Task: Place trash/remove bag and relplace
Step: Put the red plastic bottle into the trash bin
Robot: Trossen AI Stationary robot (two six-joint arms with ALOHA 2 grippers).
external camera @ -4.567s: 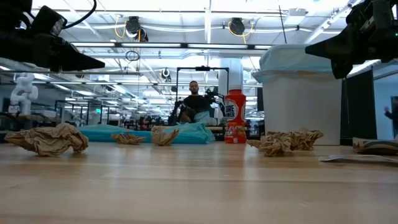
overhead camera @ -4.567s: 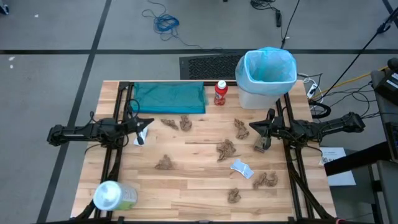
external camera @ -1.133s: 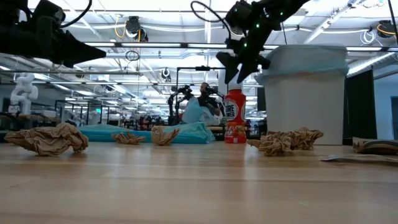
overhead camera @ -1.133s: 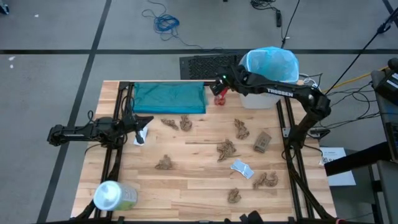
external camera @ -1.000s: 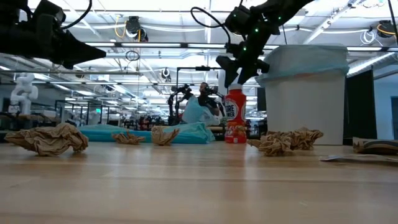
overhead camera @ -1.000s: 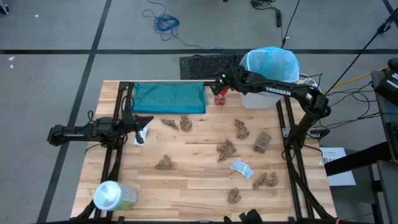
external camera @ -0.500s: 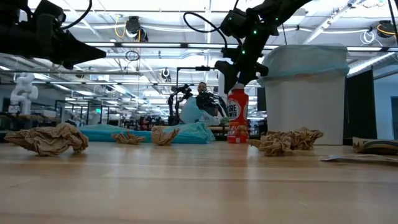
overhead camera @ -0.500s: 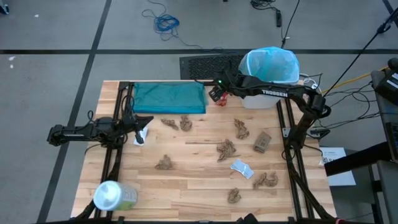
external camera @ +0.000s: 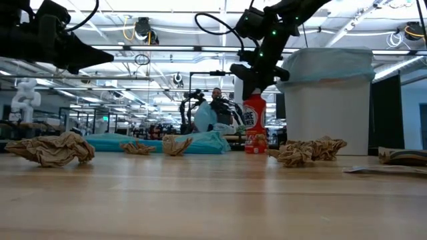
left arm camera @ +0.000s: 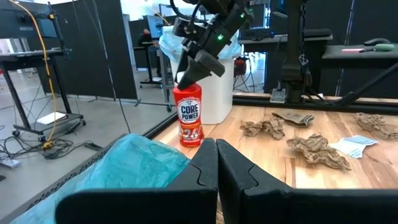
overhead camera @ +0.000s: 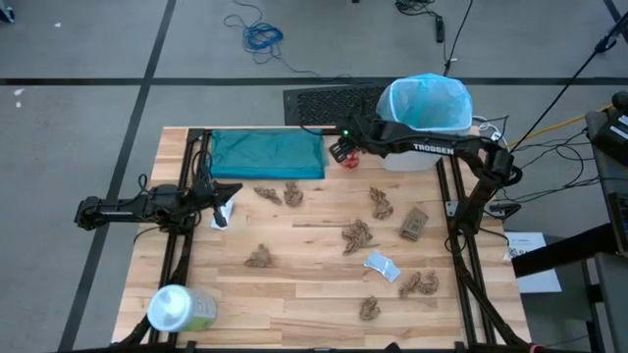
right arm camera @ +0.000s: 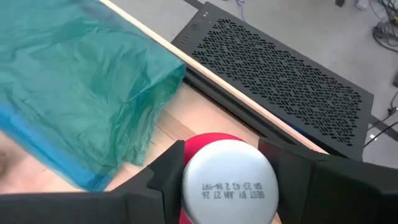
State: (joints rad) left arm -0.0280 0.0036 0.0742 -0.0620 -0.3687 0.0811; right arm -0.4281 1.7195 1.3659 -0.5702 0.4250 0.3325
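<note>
Fingers of the right gripper (right arm camera: 227,171) are straddling the white cap of the red bottle (left arm camera: 188,116), one on each side and seemingly touching it, though a firm grip is hard to confirm. That bottle is standing upright at the table's far edge, between the teal-green bag (overhead camera: 266,154) and the white bin (external camera: 325,110), whose rim is wearing the pale blue liner (overhead camera: 425,102). Crumpled brown paper wads (overhead camera: 357,235) and a white scrap (overhead camera: 382,265) are lying scattered across the wooden table (overhead camera: 294,294). The left gripper (left arm camera: 217,163) is hovering over the table's left side with its fingers pressed together, holding nothing. A pale-green container (overhead camera: 180,310) is standing near the front left corner.
</note>
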